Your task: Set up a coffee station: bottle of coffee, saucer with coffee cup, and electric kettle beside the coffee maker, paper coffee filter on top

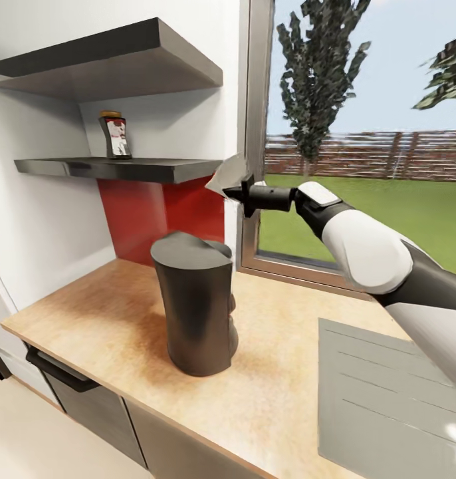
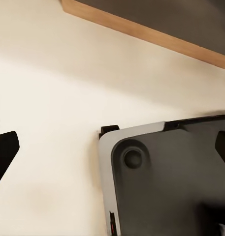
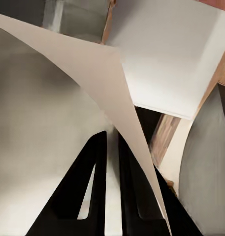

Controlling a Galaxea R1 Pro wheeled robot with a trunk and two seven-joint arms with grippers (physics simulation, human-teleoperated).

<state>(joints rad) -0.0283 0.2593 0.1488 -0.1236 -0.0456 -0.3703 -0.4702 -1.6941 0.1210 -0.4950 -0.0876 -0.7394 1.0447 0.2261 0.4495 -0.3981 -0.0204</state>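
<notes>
Here, right gripper [image 1: 236,193] clamped on filter [image 1: 228,176], held in air above and just behind coffee maker [image 1: 196,306]. Coffee maker upright on countertop [image 1: 274,392]. Bottle [image 1: 115,136] on shelf [image 1: 121,167], above-left of coffee maker. Left gripper [image 2: 112,152] fingers apart, nothing between.

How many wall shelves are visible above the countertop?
2: the thin kitchen shelf holding the bottle of coffee, and a thicker slab above it. Others may lie outside the view.

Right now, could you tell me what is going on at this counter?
The right hand is shut on the paper coffee filter, holding it in the air above the coffee maker, which stands on the kitchen countertop. The bottle of coffee is on the kitchen shelf.
</notes>
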